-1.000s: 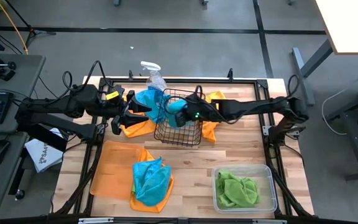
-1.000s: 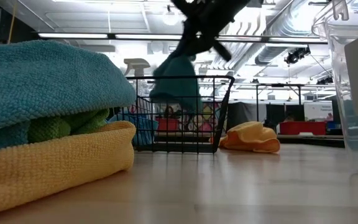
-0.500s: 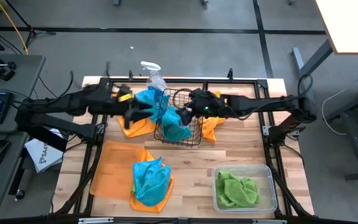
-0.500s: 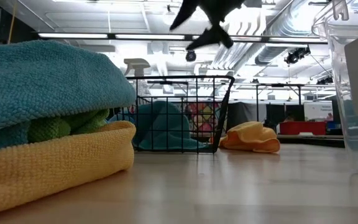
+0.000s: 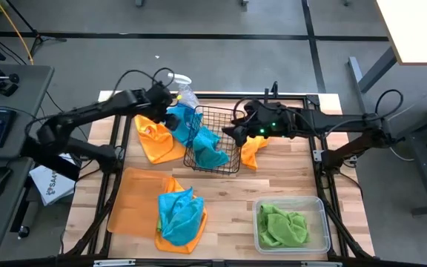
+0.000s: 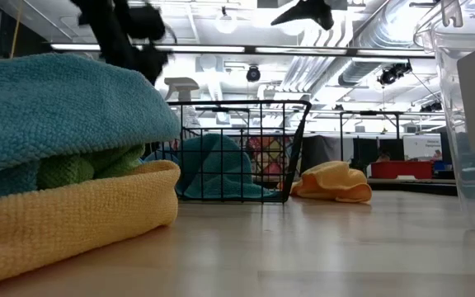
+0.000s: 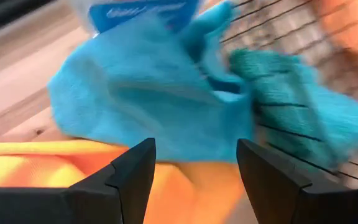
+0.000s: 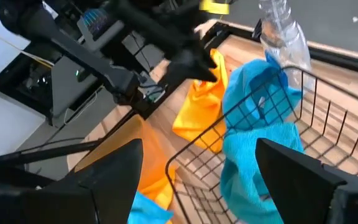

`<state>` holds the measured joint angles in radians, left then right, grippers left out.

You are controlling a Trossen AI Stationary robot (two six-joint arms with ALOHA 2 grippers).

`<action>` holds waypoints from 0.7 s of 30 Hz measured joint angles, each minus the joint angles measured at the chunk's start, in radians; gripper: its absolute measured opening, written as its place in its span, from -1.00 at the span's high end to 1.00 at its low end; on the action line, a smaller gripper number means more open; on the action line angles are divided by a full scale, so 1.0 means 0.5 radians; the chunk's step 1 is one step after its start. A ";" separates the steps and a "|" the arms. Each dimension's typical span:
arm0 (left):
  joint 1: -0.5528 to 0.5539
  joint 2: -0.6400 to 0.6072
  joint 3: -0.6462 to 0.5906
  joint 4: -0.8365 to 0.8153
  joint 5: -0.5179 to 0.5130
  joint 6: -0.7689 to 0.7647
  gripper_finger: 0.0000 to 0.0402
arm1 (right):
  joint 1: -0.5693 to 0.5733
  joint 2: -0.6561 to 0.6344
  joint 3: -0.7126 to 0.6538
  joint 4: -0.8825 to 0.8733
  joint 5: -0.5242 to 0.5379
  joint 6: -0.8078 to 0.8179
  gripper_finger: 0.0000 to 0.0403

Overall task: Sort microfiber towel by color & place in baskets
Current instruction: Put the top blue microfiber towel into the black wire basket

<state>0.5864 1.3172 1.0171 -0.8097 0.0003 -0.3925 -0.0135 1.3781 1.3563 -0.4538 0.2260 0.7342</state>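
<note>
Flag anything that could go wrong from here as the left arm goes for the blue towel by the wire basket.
1. The blue towel is draped against the wire basket's rim, so pulling it could drag or tip the basket.
2. The spray bottle stands just behind; the left gripper might knock it.
3. The open fingers could also pinch the orange towel underneath.
</note>
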 joint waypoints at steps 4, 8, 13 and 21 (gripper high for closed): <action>0.106 0.182 -0.047 0.180 0.034 0.003 -0.06 | 0.044 0.009 0.000 -0.060 0.007 0.064 -0.52; 0.156 0.356 -0.049 0.303 -0.026 -0.026 -0.06 | 0.081 0.024 0.000 -0.106 0.011 0.152 -0.52; 0.177 0.532 -0.049 0.409 -0.163 -0.002 -0.06 | 0.125 0.025 0.001 -0.104 0.018 0.200 -0.52; 0.166 0.714 -0.049 0.518 -0.250 0.131 -0.03 | 0.195 0.027 0.000 -0.103 0.071 0.319 -0.52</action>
<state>0.6693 1.6744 0.9928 -0.5507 -0.1249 -0.3271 0.0841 1.3914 1.3563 -0.5053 0.2615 0.8934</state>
